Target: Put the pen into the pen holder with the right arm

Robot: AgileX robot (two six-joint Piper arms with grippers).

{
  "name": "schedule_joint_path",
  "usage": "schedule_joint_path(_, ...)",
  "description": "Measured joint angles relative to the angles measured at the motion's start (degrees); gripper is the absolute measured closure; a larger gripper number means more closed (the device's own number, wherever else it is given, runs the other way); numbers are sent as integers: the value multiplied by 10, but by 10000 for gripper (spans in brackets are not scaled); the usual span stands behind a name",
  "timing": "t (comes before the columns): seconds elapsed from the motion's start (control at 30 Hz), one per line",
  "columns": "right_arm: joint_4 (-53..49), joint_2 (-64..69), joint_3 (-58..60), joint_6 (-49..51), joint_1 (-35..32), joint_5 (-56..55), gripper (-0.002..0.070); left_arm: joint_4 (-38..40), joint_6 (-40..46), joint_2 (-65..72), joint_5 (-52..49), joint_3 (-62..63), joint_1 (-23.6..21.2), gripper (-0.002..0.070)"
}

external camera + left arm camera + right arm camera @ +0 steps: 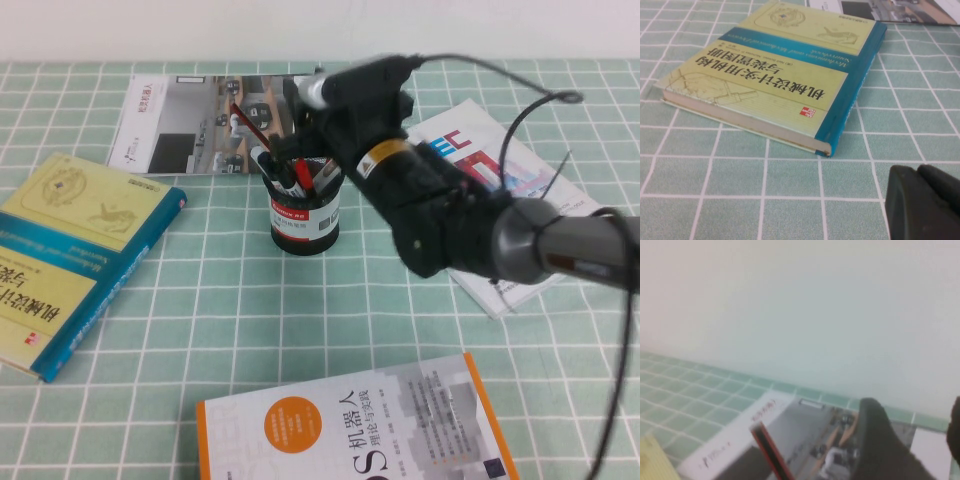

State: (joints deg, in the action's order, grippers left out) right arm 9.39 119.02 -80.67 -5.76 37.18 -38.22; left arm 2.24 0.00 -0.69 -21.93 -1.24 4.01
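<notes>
Reaching in from the right of the high view, the right arm point(560, 245) holds the right gripper point(312, 140) directly above the pen holder point(304, 215), which stands upright on the green checked surface point(200, 330). The pen point(252, 127) slants up and to the left out of the holder's mouth, its lower end among the other pens point(300, 178) there, its upper part beside the gripper; the gripper has let go of it. A yellow-and-teal book point(75, 255) lies at the left, a grey brochure point(190, 122) behind the holder, an orange-and-white book point(350, 425) at the near edge, and a white magazine point(470, 150) under the arm.

From the left wrist view, the left gripper point(920, 202) shows only as a dark corner low over the surface point(740, 190), near the yellow-and-teal book point(780, 85); its state cannot be told.

From the right wrist view, one dark finger point(877, 440) of the right gripper rises against the pale wall point(800, 310), and the pen's point(769, 452) red tip juts up beside it over the brochure point(790, 430).
</notes>
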Motion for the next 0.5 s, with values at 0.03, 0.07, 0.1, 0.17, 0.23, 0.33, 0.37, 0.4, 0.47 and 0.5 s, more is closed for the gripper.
schedule_joint_path(0.03, -1, -12, 6, 0, 0, 5, 388, 0, 0, 0, 0, 0, 0, 679)
schedule_joint_path(0.07, -1, -24, 11, 0, 0, 6, 387, 0, 0, 0, 0, 0, 0, 679)
schedule_joint_path(0.1, -3, -40, 21, 0, 0, 9, 387, 0, 0, 0, 0, 0, 0, 679)
schedule_joint_path(0.17, -4, -73, 48, 0, 0, 12, 399, 0, 0, 0, 0, 0, 0, 679)
schedule_joint_path(0.23, -6, -118, 77, 0, 0, 22, 435, 0, 0, 0, 0, 0, 0, 679)
schedule_joint_path(0.33, -6, -193, 121, 0, 0, 66, 559, 0, 0, 0, 0, 0, 0, 679)
schedule_joint_path(0.37, -6, -221, 134, 0, 0, 92, 605, 0, 0, 0, 0, 0, 0, 679)
schedule_joint_path(0.4, -6, -250, 145, 0, 0, 124, 637, 0, 0, 0, 0, 0, 0, 679)
schedule_joint_path(0.47, -7, -300, 159, 0, 0, 192, 666, 0, 0, 0, 0, 0, 0, 679)
schedule_joint_path(0.5, -7, -325, 165, 0, 0, 241, 677, 0, 0, 0, 0, 0, 0, 679)
